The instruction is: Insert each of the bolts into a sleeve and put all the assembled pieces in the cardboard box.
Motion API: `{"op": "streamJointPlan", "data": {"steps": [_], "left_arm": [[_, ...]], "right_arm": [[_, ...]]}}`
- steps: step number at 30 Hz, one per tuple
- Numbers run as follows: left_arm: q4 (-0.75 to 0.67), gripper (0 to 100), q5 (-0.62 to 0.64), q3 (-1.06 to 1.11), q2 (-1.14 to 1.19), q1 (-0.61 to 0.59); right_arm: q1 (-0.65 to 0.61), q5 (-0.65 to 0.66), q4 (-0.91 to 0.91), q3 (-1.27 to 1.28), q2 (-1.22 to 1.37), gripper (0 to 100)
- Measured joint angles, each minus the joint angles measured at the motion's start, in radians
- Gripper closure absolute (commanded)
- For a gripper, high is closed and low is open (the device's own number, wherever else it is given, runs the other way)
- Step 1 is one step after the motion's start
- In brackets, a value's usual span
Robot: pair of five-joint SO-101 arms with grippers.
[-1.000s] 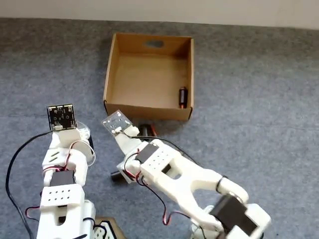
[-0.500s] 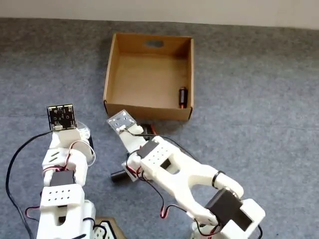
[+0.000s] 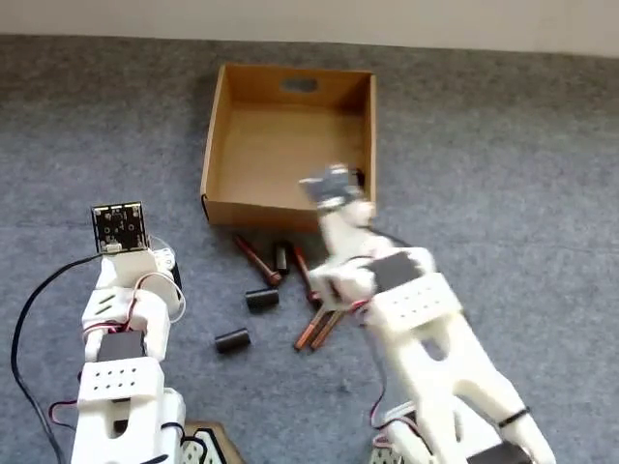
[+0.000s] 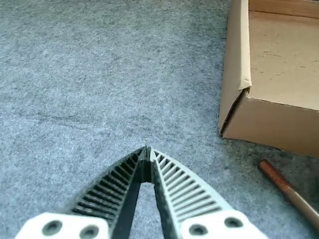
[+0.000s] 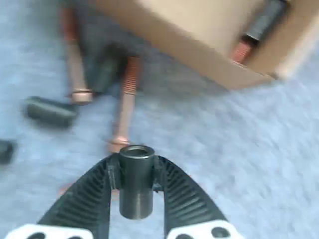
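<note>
1. As the right wrist view looks along its ribbed fingers (image 5: 89,199), the right gripper (image 5: 135,164) is clamped on a black sleeve (image 5: 135,189), which stands upright between them with its rim level with the fingertips.
2. Ahead of those fingertips, well apart from them, stands the cardboard box (image 5: 169,42). An assembled piece (image 5: 259,25) lies in its corner, a black sleeve with a copper bolt end poking out.
3. On the grey carpet (image 5: 249,149) between this gripper and the box lie two copper bolts. One bolt (image 5: 124,104) has its head just beyond the fingertips, and a second bolt (image 5: 74,55) lies farther off. A dark shape (image 5: 105,69) between them is probably another sleeve, and a loose sleeve (image 5: 50,112) lies beside the second bolt's head.
4. From above, the right arm (image 3: 416,309) has its wrist at the box's near wall, by the corner that holds the assembled piece. Four loose bolts (image 3: 256,259) and three loose sleeves (image 3: 262,300) lie on the carpet to that arm's left, between it and the left arm (image 3: 121,329).
5. The left gripper (image 4: 145,149) is closed on nothing, its tips meeting over bare carpet. The box's near corner is ahead of it, and a single bolt (image 4: 289,191) lies near that wall, apart from the fingers.
</note>
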Motion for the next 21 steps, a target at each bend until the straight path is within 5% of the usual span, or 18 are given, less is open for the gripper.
{"op": "streamJointPlan", "data": {"steps": [6,11,16,21], "left_arm": [[0.000,99,0.000,0.000,0.000,0.000],[0.000,99,0.000,0.000,0.000,0.000],[0.000,99,0.000,0.000,0.000,0.000],[0.000,99,0.000,0.000,0.000,0.000]], "right_arm": [[0.252,0.040,0.000,0.075,0.071,99.2],[0.273,0.100,-0.012,0.078,0.253,97.6],[0.272,0.189,-0.015,0.066,0.328,80.1],[0.270,0.269,0.018,0.054,0.331,81.5]]}}
